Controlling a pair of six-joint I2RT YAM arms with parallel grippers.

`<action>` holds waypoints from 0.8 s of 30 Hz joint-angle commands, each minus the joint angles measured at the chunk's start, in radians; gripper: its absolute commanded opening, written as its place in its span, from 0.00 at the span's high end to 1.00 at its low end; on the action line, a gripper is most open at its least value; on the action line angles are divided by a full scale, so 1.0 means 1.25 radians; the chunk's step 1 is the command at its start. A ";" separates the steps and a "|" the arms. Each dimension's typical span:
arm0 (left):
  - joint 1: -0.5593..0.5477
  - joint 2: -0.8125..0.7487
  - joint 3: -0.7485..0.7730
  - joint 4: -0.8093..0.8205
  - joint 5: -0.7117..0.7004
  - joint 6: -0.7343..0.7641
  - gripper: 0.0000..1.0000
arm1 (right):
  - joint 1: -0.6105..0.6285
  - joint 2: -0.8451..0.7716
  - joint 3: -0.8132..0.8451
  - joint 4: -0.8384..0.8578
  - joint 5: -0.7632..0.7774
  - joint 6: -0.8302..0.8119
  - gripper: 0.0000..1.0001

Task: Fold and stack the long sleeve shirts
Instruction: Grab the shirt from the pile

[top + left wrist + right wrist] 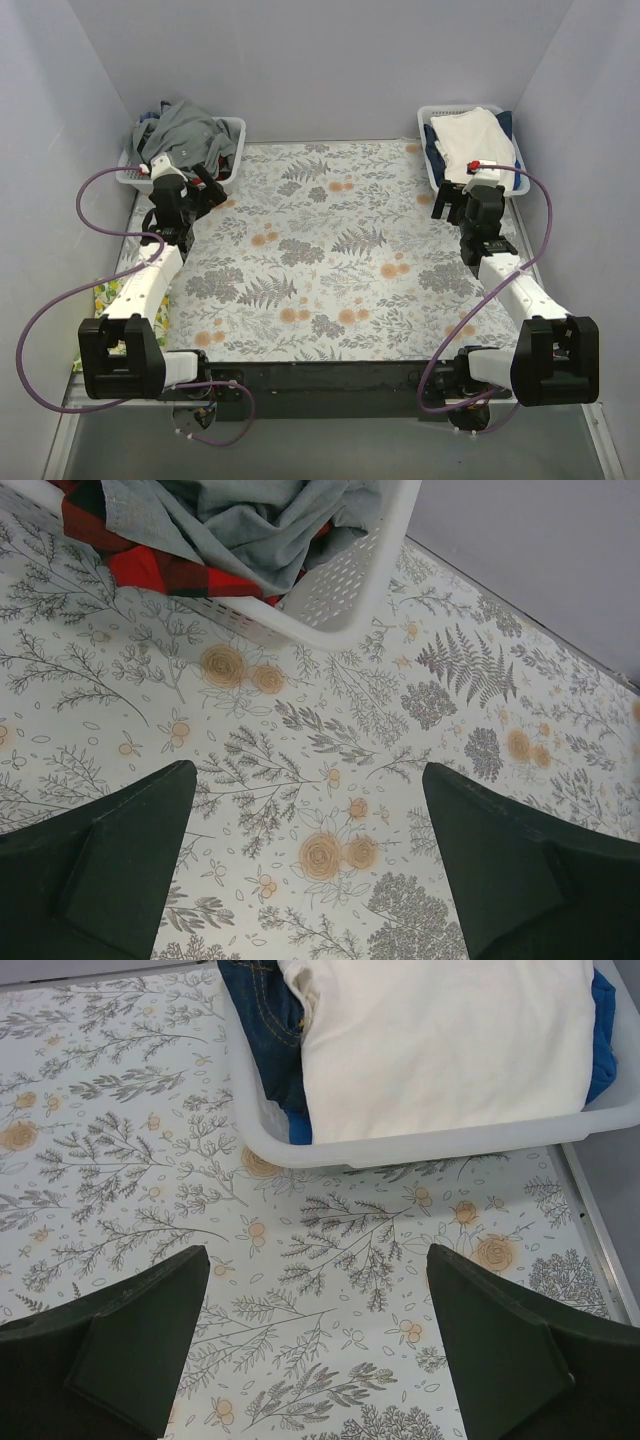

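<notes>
My left gripper (308,770) hovered released beside the basket (350,590) holding the grey shirt (250,520) and plaid shirt (150,570); my right gripper (318,1252) gaped empty over the bench (120,1110).

Bright, even, diffuse light; soft shadows, sharp focus throughout.

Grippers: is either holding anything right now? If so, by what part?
Nothing is held. The left gripper and right gripper are both open over the table cover, the grey shirt lying in its basket.
</notes>
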 commanded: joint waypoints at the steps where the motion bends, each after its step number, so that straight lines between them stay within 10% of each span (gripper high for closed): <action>1: 0.001 -0.017 0.020 0.011 0.009 -0.007 0.02 | 0.003 0.001 0.038 0.010 -0.007 0.004 0.01; 14: 0.001 0.060 0.142 -0.060 -0.062 0.042 0.02 | 0.030 0.067 0.166 -0.078 -0.072 -0.011 0.04; 24: 0.043 0.383 0.599 -0.307 -0.123 0.038 0.02 | 0.117 0.166 0.288 -0.184 -0.059 0.014 0.06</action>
